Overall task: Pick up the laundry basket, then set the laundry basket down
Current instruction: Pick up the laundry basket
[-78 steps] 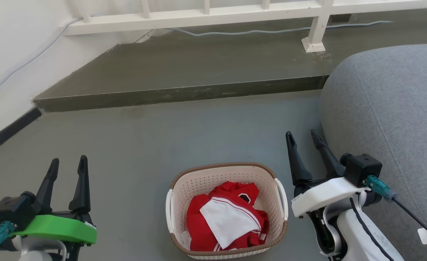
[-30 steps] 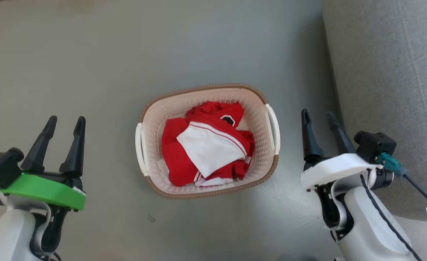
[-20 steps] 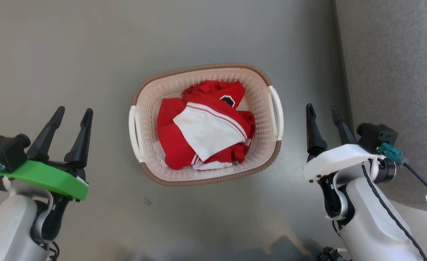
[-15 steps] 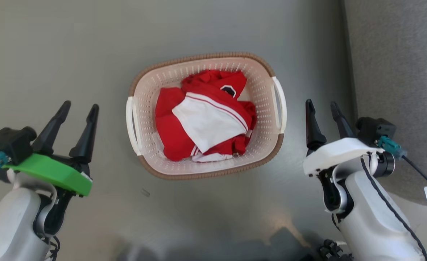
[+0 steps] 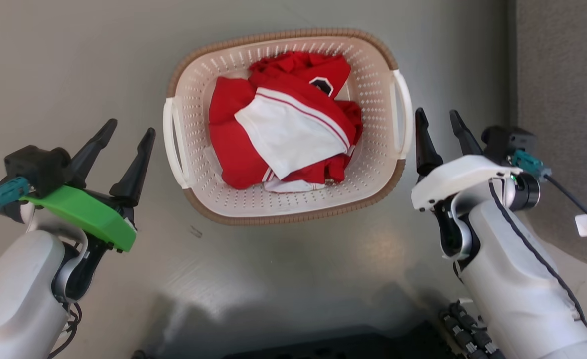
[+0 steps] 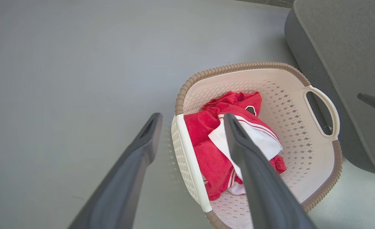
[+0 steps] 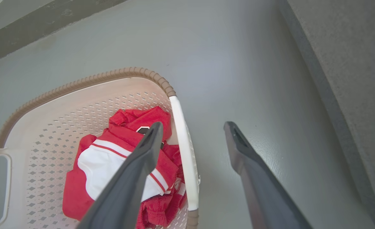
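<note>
The laundry basket (image 5: 373, 164) sits on the grey floor, cream with a brown rim and holding red and white clothes (image 5: 283, 119). My left gripper (image 5: 130, 127) is open just outside its left white handle (image 5: 171, 144). My right gripper (image 5: 435, 112) is open beside the right handle (image 5: 404, 114). In the left wrist view the gripper (image 6: 193, 116) has the near handle bar (image 6: 190, 162) lined up between its fingers. In the right wrist view the gripper (image 7: 194, 124) likewise frames the handle (image 7: 182, 143). Neither gripper is seen touching the basket.
A large grey upholstered cushion (image 5: 562, 75) stands close on the right of the basket, just past my right gripper. It also appears as the cushion (image 6: 350, 47) in the left wrist view. Open floor (image 5: 49, 60) lies to the left.
The head camera has tilted down and nearer, so the basket looks larger and higher in the picture. Both open grippers have drawn in close to the basket's handles.
</note>
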